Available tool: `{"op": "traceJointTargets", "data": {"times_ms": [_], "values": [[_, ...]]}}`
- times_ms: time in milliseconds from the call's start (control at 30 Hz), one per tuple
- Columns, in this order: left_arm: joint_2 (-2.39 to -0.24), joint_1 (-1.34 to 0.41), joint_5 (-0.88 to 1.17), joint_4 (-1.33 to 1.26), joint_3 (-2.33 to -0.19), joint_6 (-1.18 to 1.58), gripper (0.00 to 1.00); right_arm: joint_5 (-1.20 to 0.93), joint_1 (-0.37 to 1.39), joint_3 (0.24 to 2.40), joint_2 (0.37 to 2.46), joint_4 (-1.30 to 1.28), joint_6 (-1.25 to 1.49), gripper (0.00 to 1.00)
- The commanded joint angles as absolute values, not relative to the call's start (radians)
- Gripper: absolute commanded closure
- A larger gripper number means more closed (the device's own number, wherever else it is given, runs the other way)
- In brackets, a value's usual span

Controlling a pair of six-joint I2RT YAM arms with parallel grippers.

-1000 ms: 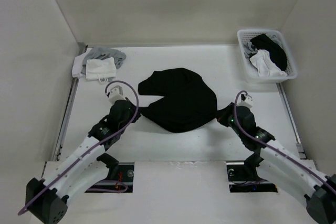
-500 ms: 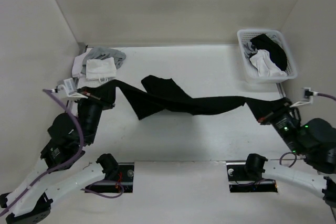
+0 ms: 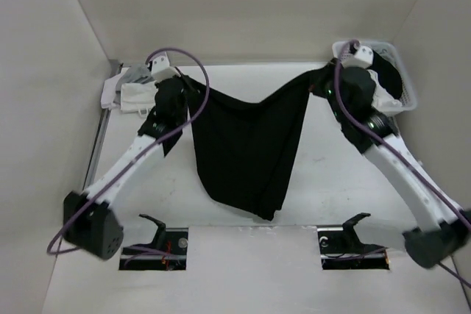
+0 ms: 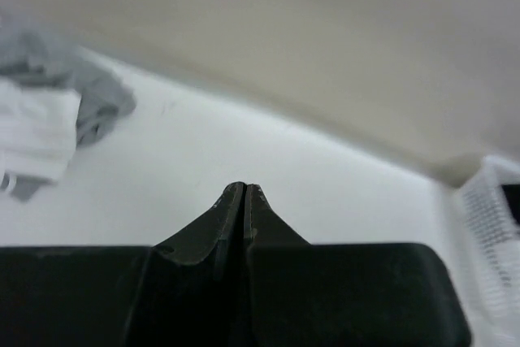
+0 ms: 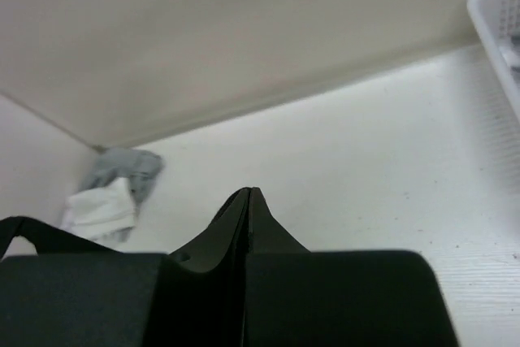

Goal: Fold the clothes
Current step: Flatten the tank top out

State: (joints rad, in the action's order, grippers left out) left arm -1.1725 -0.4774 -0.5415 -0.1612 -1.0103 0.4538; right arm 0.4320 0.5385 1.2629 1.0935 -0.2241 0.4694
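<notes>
The clothes [image 3: 246,145], a plain black shirt, hang spread between my two raised arms over the middle of the table, with the lower hem near the front edge. My left gripper [image 3: 185,81] is shut on the shirt's upper left corner. My right gripper [image 3: 321,82] is shut on the upper right corner. The top edge of the shirt sags between them. In the left wrist view the left gripper [image 4: 244,188] has its jaws pressed together, and the right gripper [image 5: 249,193] shows the same in the right wrist view. The pinched fabric is hard to tell from the black fingers there.
A small white cloth [image 3: 138,97] and a grey garment [image 3: 143,75] lie at the back left corner, close to my left arm. A white basket [image 3: 409,86] with a black-and-white bundle stands at the back right, just behind my right arm. Walls close in three sides.
Both arms lifted the shirt off the table, pulled it out sideways, then swung up and back. It now hangs open as a sheet instead of lying bunched.
</notes>
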Motion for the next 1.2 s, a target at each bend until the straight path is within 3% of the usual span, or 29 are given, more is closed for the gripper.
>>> {"op": "traceJointTargets", "data": {"times_ms": [0,300,467,567,667,800,1033,1167], "values": [[-1.308,-0.317,-0.313,-0.167,-1.176,0.627,1.0,0.082,0.354,1.394,1.277,-0.1,0.552,1.0],[-1.448,-0.219,-0.255,-0.08,-1.69,0.572,1.0,0.017,0.249,2.121,1.592,-0.34,0.514,1.0],[-1.428,-0.144,-0.222,-0.054,-1.785,0.554,1.0,0.012,0.254,2.429,1.68,-0.477,0.466,1.0],[-1.405,-0.117,-0.201,-0.049,-1.787,0.543,1.0,0.02,0.254,2.468,1.677,-0.531,0.44,1.0],[-1.367,-0.116,-0.206,-0.046,-1.746,0.529,1.0,0.023,0.254,2.334,1.606,-0.512,0.439,1.0],[-1.275,-0.156,-0.238,-0.069,-1.578,0.511,1.0,0.034,0.254,1.951,1.404,-0.39,0.437,1.0],[-0.916,-0.28,-0.398,-0.13,-0.977,0.525,0.99,0.101,0.347,1.118,0.932,-0.201,0.469,1.0],[-0.651,-0.349,-0.501,0.018,-0.702,0.538,0.99,0.133,0.499,0.777,0.697,-0.224,0.564,1.0]]}}
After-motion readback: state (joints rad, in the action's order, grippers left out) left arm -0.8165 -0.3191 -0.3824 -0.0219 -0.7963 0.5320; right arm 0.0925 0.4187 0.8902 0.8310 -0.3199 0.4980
